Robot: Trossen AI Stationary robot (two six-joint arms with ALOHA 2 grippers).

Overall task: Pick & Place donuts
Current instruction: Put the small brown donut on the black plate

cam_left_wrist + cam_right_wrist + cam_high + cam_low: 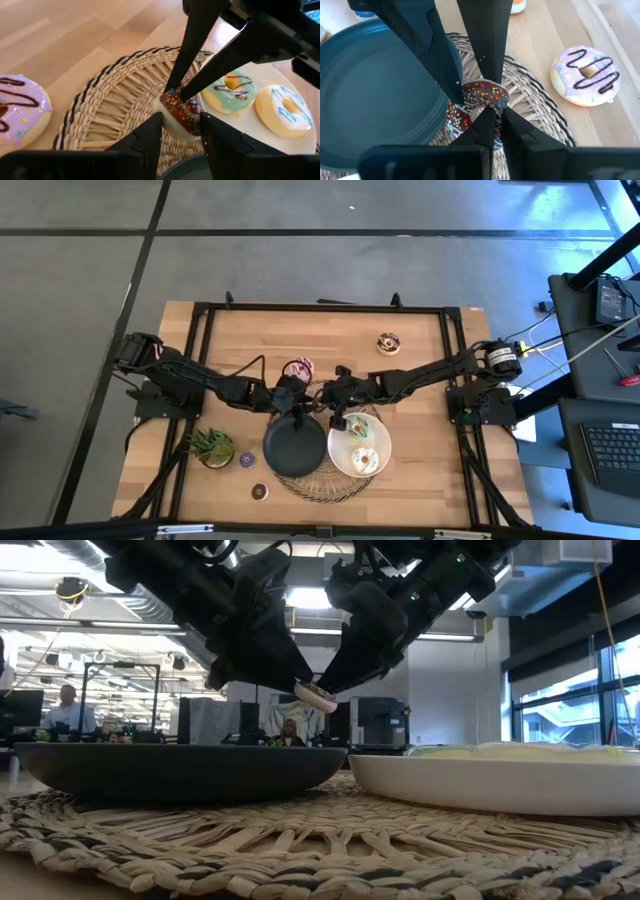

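Woven straw of the mat (300, 840) fills the low view's foreground. Above it a chocolate-iced donut (181, 112) with coloured sprinkles hangs between the black plate (294, 448) and white plate (340, 465), apparently off the mat. The right gripper is clenched on it and the left gripper (181, 131) is part open around it, crowding each other. Nearby, a pink donut (585, 75) with dark drizzle lies on the table (420, 350).

Both arms are dark, jointed, with black cables along them. Both grippers have tapering black fingers.
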